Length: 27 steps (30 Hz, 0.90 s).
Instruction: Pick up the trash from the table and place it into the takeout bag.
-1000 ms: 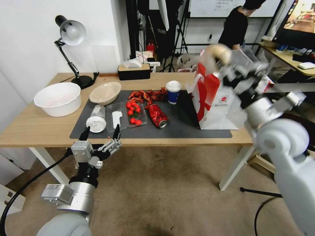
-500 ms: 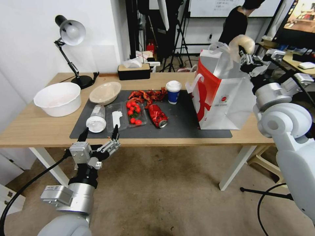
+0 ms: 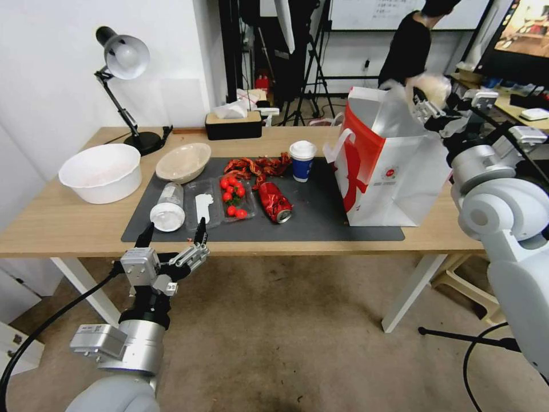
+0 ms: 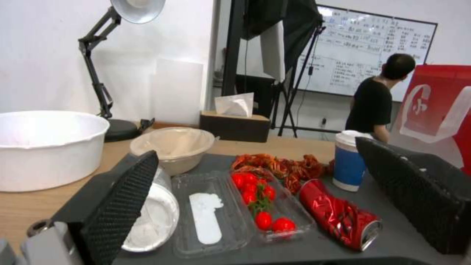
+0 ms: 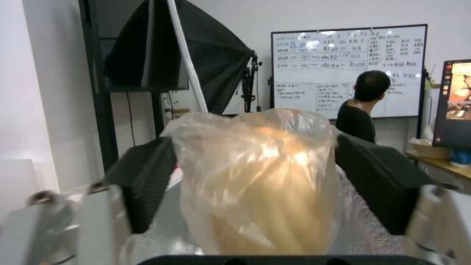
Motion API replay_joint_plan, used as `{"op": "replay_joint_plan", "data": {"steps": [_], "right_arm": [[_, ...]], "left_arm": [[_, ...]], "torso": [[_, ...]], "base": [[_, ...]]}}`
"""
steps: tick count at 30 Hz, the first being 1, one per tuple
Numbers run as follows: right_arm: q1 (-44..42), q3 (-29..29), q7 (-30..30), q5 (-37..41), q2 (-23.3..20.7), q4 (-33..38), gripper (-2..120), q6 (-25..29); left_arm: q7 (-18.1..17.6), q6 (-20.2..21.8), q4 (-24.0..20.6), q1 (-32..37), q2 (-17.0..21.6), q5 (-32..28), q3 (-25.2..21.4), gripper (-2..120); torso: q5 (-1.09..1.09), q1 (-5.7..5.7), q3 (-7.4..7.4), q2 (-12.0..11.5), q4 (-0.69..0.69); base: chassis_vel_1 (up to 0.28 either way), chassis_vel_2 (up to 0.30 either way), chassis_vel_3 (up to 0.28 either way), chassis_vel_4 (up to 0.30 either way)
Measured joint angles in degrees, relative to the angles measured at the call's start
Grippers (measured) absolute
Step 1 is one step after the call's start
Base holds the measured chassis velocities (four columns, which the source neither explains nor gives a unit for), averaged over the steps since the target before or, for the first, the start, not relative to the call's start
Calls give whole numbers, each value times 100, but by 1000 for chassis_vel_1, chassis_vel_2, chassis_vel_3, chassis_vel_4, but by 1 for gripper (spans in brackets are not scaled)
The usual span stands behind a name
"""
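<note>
Bright, even indoor light; soft shadows under the table (image 3: 68, 223); edges bend; wrist views slightly soft.

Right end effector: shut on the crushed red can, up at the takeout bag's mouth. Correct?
Not quite. The right end effector is up at the takeout bag's mouth, but it is opening around the bun in clear bag, as the right wrist view shows. The crushed red can lies on the dark mat in the head view.
</note>
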Motion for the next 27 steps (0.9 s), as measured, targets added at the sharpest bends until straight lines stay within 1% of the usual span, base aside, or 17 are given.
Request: {"op": "replay_joint_plan", "data": {"steps": [1, 2, 4, 6, 7, 8, 11, 14, 19, 21, 22, 25, 26, 27], "right_arm": [[-5, 1, -7, -8, -4, 0, 81, -4], [-5, 1, -7, -8, -4, 0, 81, -4], [-14, 3, -18, -24, -11, -2, 93, -13], [-16, 3, -20, -28, -12, -3, 93, -15], [-24, 4, -32, -41, -16, -7, 99, -33], [-24, 4, -35, -43, -17, -8, 100, -39], [-24, 4, -35, -43, -23, -8, 100, -95], [-21, -2, -6, 8, -78, -9, 100, -399], [55, -10, 10, 84, -120, -45, 100, -541], [88, -14, 74, 194, -129, -26, 100, -713], [88, -14, 74, 194, -129, -26, 100, -713], [205, 3, 366, 455, -229, 48, 100, -1248], [205, 3, 366, 455, -229, 48, 100, -1248], [239, 14, 403, 494, -275, 51, 100, -1397]], "left_arm": [[0, 0, -2, 1, 1, 0, 0, 100], [0, 0, -2, 1, 1, 0, 0, 100], [0, 1, -7, 4, 3, -1, 0, 100], [0, 1, -7, 4, 3, -1, 0, 100], [0, 1, -12, 5, 6, -2, -1, 100], [-1, 1, -13, 6, 7, -3, -2, 100], [-3, 1, -12, 6, 7, -4, -2, 100], [-19, -10, -11, 8, -3, -5, 0, 100], [-21, -49, 16, -6, -3, -6, 0, 100], [-21, -54, 27, -12, -8, -7, 1, 100], [-21, -54, 27, -12, -8, -7, 1, 100], [-21, -56, 41, -14, -12, -8, -1, 100], [-21, -56, 41, -14, -12, -8, -1, 100], [-21, -56, 43, -14, -12, -9, -2, 100]], "torso": [[0, 0, 0, 0, 0], [0, 0, 0, 0, 0], [0, 0, 0, 0, 0], [0, 0, 0, 0, 0], [0, 0, 0, 0, 0], [0, 0, 0, 0, 0], [0, 0, 0, 0, 1], [1, 0, 0, 0, 0], [0, 0, 0, 0, 1], [1, 0, 0, 0, 0], [1, 0, 0, 0, 0], [0, 0, 0, 0, 0], [0, 0, 0, 0, 0], [0, 0, 0, 0, 0]], "base": [[0, 0, 0, 0], [0, 0, 0, 0], [0, 0, 0, 0], [0, 0, 0, 0], [0, 0, 0, 0], [0, 0, 0, 0], [0, 0, 0, 0], [0, 0, 0, 0], [0, 0, 0, 0], [0, 0, 0, 0], [0, 0, 0, 0], [0, 0, 0, 0], [0, 0, 0, 0], [0, 0, 0, 0]]}}
